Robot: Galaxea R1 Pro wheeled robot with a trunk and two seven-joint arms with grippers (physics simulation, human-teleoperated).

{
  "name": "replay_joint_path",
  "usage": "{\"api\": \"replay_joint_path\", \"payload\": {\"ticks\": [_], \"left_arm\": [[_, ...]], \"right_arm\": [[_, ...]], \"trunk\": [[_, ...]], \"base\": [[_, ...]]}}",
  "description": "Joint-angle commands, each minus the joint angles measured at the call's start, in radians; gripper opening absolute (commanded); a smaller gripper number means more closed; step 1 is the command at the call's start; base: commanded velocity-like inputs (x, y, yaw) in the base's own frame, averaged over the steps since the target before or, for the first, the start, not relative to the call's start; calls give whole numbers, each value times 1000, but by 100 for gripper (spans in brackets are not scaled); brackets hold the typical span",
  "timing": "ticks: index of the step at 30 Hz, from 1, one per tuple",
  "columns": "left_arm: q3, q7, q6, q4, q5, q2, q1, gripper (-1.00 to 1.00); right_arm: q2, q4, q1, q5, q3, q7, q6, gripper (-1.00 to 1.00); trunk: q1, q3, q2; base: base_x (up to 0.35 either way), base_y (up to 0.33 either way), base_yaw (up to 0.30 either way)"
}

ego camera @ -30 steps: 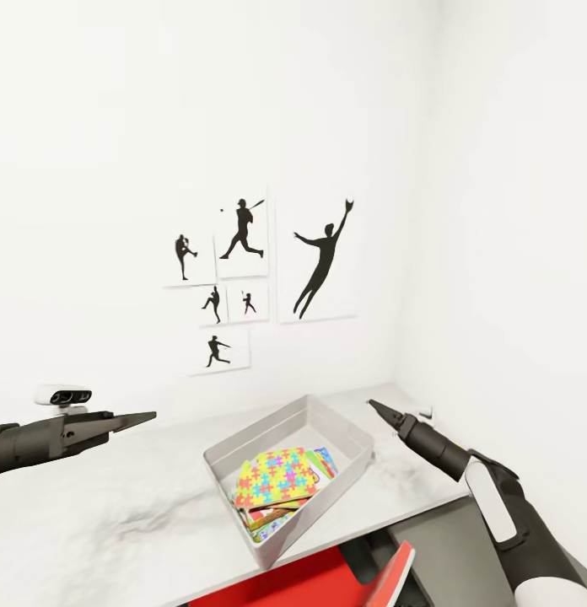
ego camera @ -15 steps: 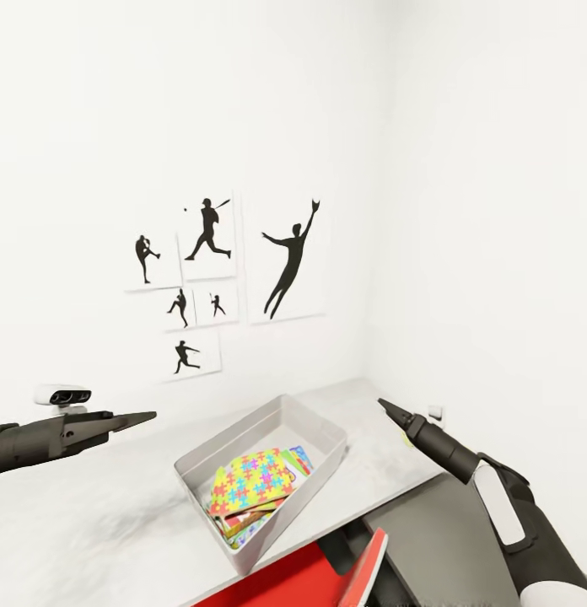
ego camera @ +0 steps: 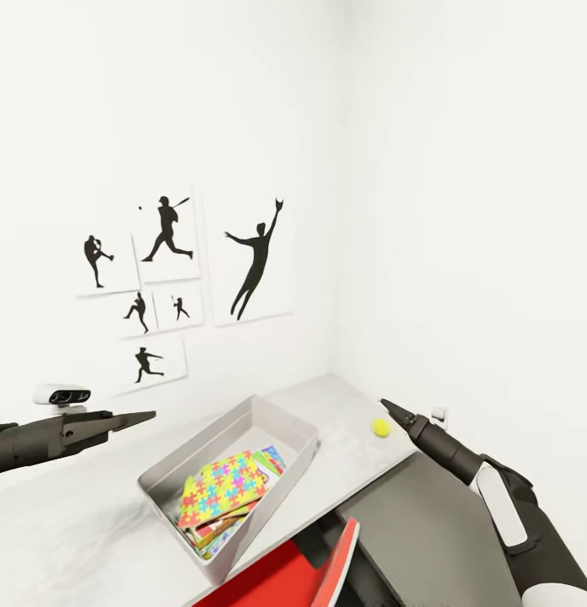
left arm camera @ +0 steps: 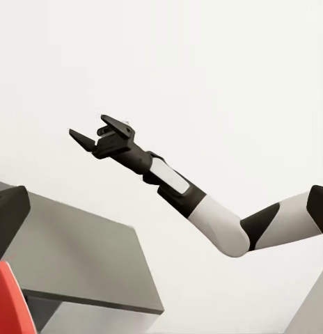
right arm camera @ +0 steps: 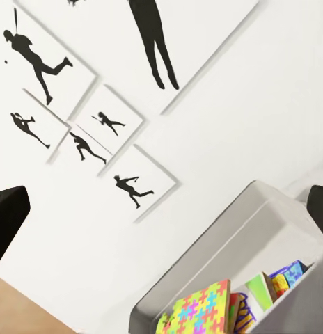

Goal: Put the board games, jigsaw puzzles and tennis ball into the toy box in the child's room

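Your toy box [ego camera: 287, 432] sits on the counter [ego camera: 344, 405], set at an angle to the counter's edge. Inside it a jigsaw puzzle [ego camera: 223, 487] lies on top of a stack of flat printed boxes [ego camera: 268, 462], tilted against them; the right wrist view shows the same puzzle [right arm camera: 196, 309] and box edges [right arm camera: 283, 275] within the grey walls. The tennis ball [ego camera: 380, 427] rests on the counter outside the toy box, near the counter's far corner and just beside your right gripper [ego camera: 386, 408].

Your right gripper hangs above the counter with its fingers apart and nothing between them, as the left wrist view confirms [left arm camera: 99, 132]. Your left gripper [ego camera: 146, 416] hangs well apart from the toy box; its fingers are wide apart and hold nothing.

Sports silhouette prints [ego camera: 171, 270] hang on the wall behind the toy box.
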Motion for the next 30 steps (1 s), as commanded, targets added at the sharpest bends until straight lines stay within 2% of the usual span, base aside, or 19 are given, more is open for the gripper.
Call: {"api": "replay_joint_path", "payload": {"ticks": [1, 11, 30], "left_arm": [[0, -4, 11, 0, 0, 0, 0, 100], [-1, -4, 10, 2, 0, 0, 0, 100], [-1, -4, 11, 3, 0, 0, 0, 100]], "right_arm": [[0, 0, -1, -6, -1, 1, 7, 100], [1, -1, -1, -8, -1, 0, 6, 100], [2, -2, -1, -13, -1, 0, 3, 100]], "trunk": [[0, -1, -1], [0, -5, -1], [0, -5, -1]], "base": [[0, 6, -274], [24, 1, -236], [66, 0, -14]]}}
